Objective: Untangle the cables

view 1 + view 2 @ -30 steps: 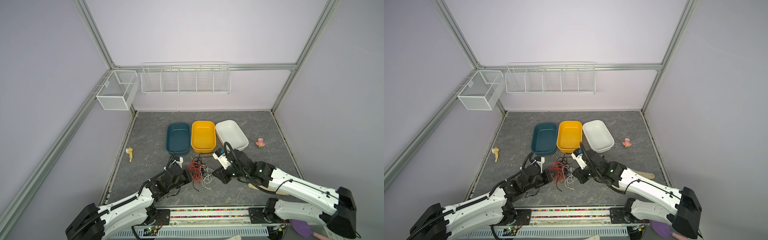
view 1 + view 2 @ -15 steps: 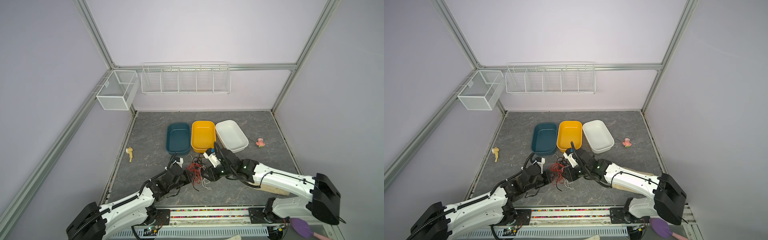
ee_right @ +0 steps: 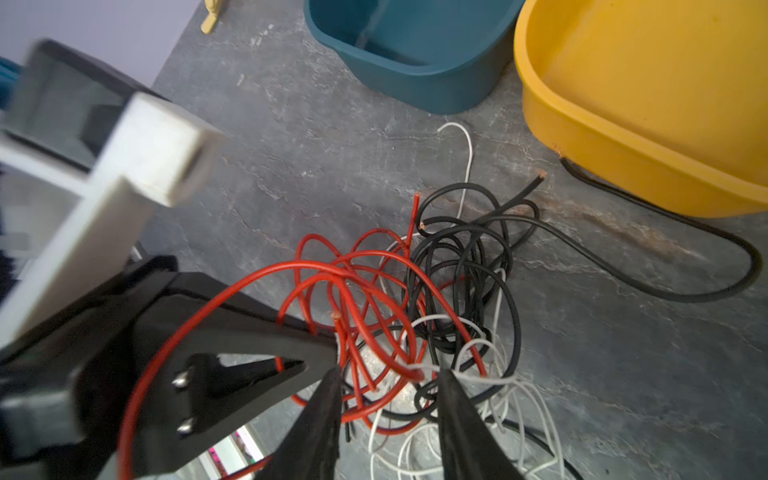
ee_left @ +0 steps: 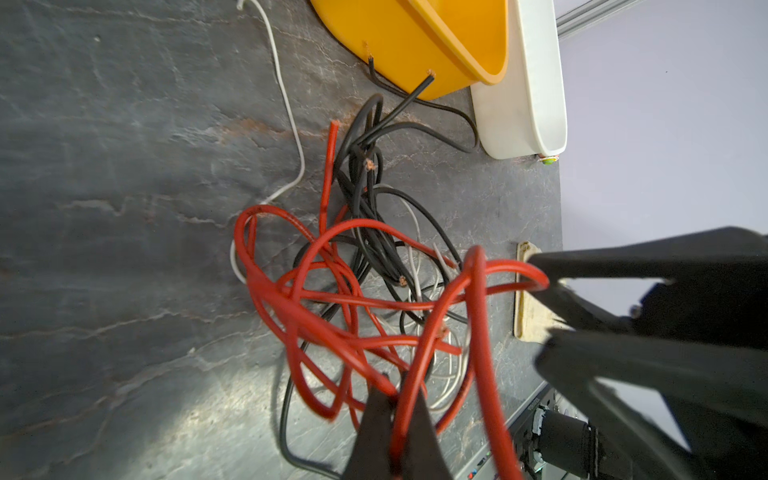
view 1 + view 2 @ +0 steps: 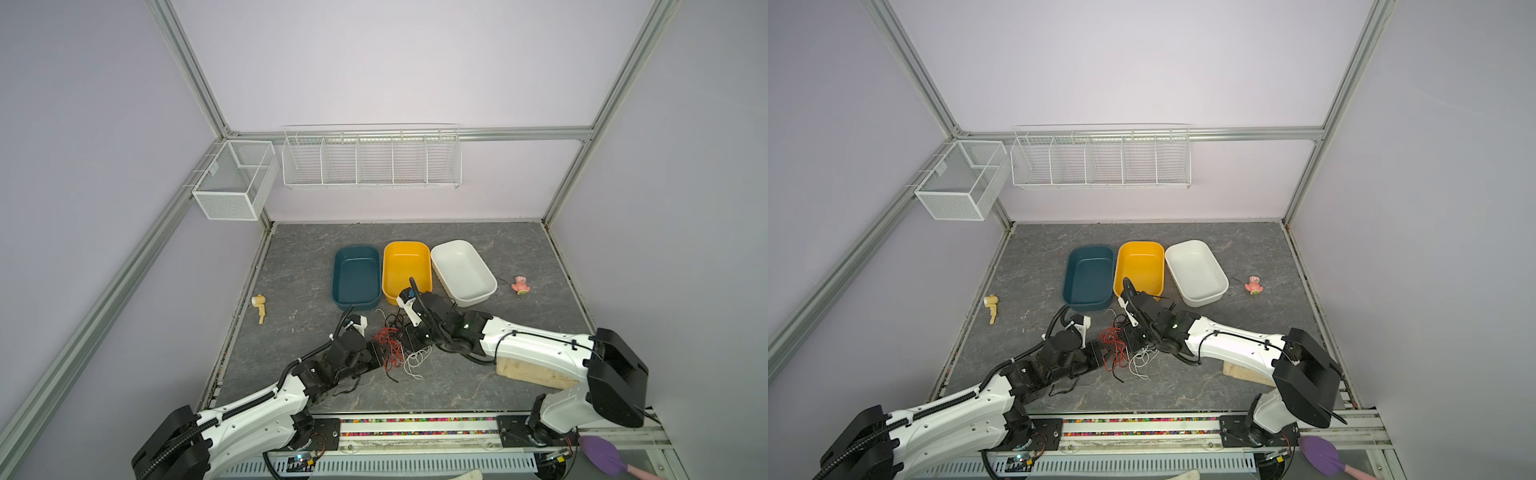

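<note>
Cables (image 5: 392, 349) sit in one tangle on the grey table (image 5: 457, 386), near the middle, just on the near side of the teal bin (image 5: 356, 276) and yellow bin (image 5: 406, 268), with an arm closing in from each side. The left gripper (image 4: 397, 401) has its jaws pinched together on a red strand (image 4: 415, 365), which runs up from the tips into the red loops on the left part of the heap. The right gripper (image 3: 388, 376) has its jaws partly apart. We see a red loop end and a white strand (image 3: 469, 345) lying between the tips, with neither one clamped. Black coils (image 3: 465, 266) fill the far right of the tangle, and one black run (image 3: 665, 286) trails out to the foot of the yellow bin. White loops (image 5: 415, 365) spill out on the near right. The white bin (image 5: 463, 270) stands to the right of the yellow one.
</note>
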